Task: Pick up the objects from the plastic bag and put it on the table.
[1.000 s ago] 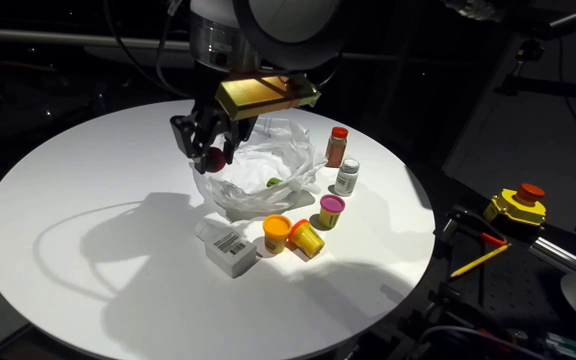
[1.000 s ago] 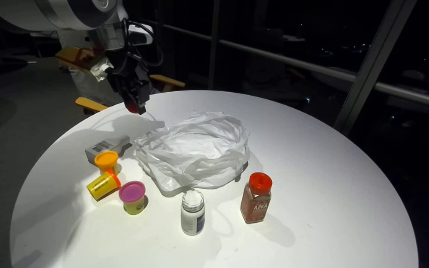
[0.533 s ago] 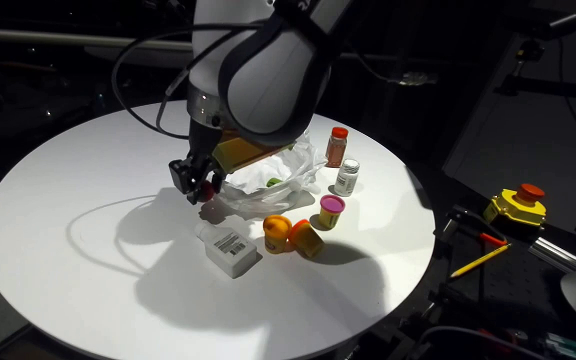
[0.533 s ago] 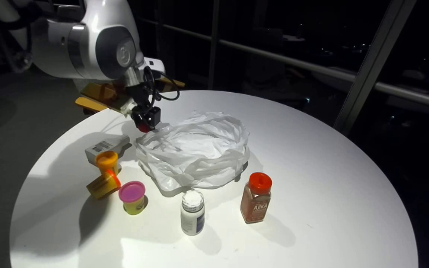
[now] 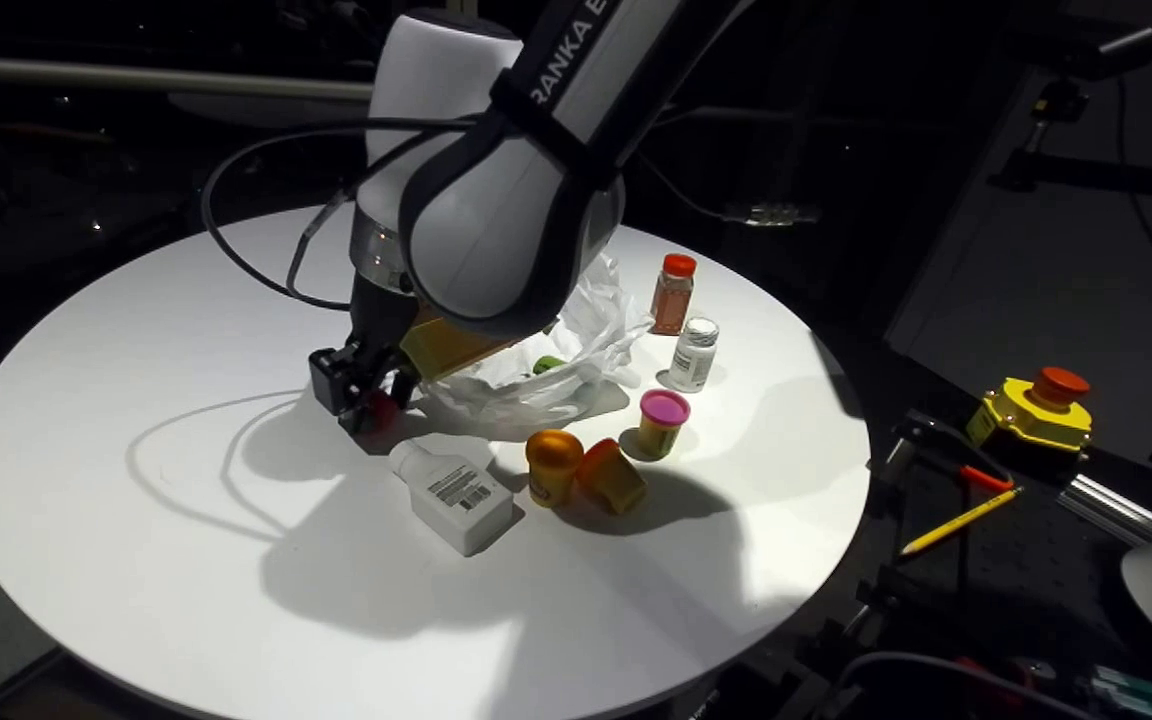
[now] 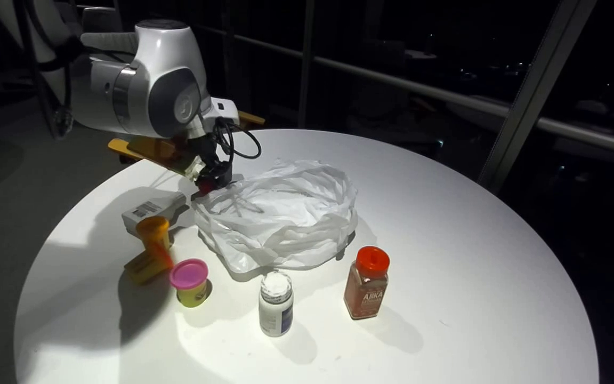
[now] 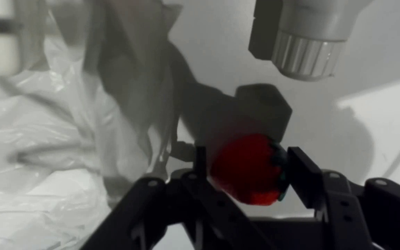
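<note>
My gripper (image 5: pixel 377 404) is low at the white table (image 5: pixel 136 580), beside the plastic bag (image 6: pixel 280 248). Between its fingers sits a red ball (image 7: pixel 245 170) with dark green leaf-like bits, down at table level. In the wrist view a narrow gap shows left of the ball, while its leafy side meets the right finger; the jaws are open around it. A small green object (image 5: pixel 548 364) lies inside the bag. Out on the table are a white box-like bottle (image 5: pixel 458 503), an orange-lidded tub (image 5: pixel 553 467) and a tipped yellow tub (image 5: pixel 615 483).
A pink-lidded tub (image 6: pixel 190 282), a white jar (image 6: pixel 276 309) and a red-capped bottle (image 6: pixel 366 285) stand around the bag. The white bottle's ribbed cap (image 7: pixel 309 55) points at the gripper from close by. Off the table is a yellow-and-red device (image 5: pixel 1034 412).
From above the bag's edge, the arm has come down with the red ball to the tabletop between bag and white bottle. The jaws have loosened from the ball.
</note>
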{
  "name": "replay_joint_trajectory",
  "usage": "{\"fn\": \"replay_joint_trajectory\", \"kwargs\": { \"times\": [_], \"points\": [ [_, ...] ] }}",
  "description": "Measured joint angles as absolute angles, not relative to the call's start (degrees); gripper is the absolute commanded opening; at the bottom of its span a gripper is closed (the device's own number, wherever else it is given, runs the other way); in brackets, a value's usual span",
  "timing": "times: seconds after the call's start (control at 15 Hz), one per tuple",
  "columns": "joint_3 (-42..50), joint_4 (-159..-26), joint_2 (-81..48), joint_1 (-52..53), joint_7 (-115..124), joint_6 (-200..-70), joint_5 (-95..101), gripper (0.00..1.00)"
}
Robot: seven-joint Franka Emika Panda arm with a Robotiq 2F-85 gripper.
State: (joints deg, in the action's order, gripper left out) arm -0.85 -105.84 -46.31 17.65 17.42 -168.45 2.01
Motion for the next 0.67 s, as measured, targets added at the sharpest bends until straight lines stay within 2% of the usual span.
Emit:
{"fn": "replay_joint_trajectory", "kwargs": {
  "times": [0.07, 0.13, 0.33, 0.67],
  "points": [
    [0.1, -105.8, -45.9, 18.3, 17.7, -168.0, 1.9, 0.99],
    [1.4, -105.9, -45.2, 19.2, 18.1, -166.9, 1.9, 1.0],
    [4.5, -106.5, -40.5, 22.1, 19.4, -159.3, 2.0, 1.0],
    [3.9, -107.1, -27.9, 24.2, 21.0, -142.3, 5.8, 1.0]
  ]
}}
